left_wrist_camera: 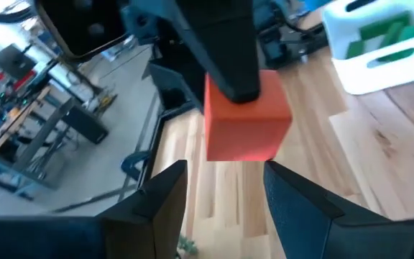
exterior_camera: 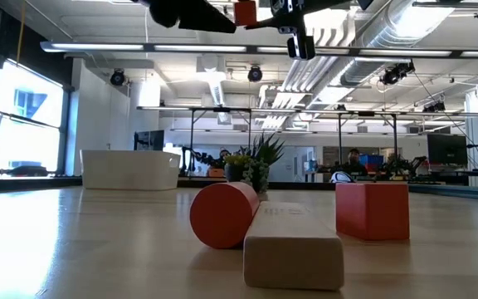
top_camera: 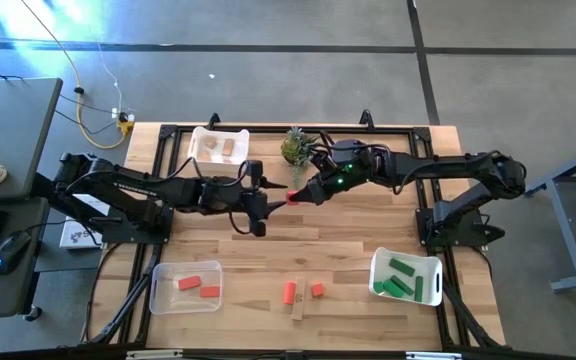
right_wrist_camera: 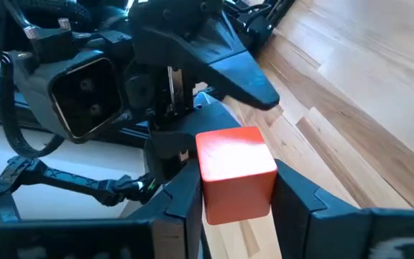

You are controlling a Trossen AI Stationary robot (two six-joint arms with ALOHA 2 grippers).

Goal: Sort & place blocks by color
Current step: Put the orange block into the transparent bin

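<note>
Looks like a mid-air handoff is being set up over the middle of the tabletop (top_camera: 268,235). Going left to right:

The clear bin (top_camera: 164,296) at the near left is already loaded with two red blocks (top_camera: 198,287), so that's presumably where reds get sorted. The white bin (top_camera: 204,138) at the far left holds tan blocks (top_camera: 218,149).

Next, the left tool (left_wrist_camera: 225,191) is held up off the tabletop with its fingers (left_wrist_camera: 165,193) spread apart and nothing between them. It's pointed right at the red cube (left_wrist_camera: 246,115), just short of touching, probably so the cube can be taken over and carried to the clear bin on its own side.

That cube is pinched in the right tool (right_wrist_camera: 230,188), with a finger pressed on each side face. It's kept well above the wood, near the potted plant (top_camera: 295,146), likely because the red bin is out of easy reach for the right arm.

Near the front middle, three pieces are left unsorted: a red cylinder (exterior_camera: 223,215), a tan bar (exterior_camera: 293,245) touching it, and another red block (exterior_camera: 372,210) just beside.

At the near right, the white bin (top_camera: 380,268) is filled with green blocks (top_camera: 406,279).
</note>
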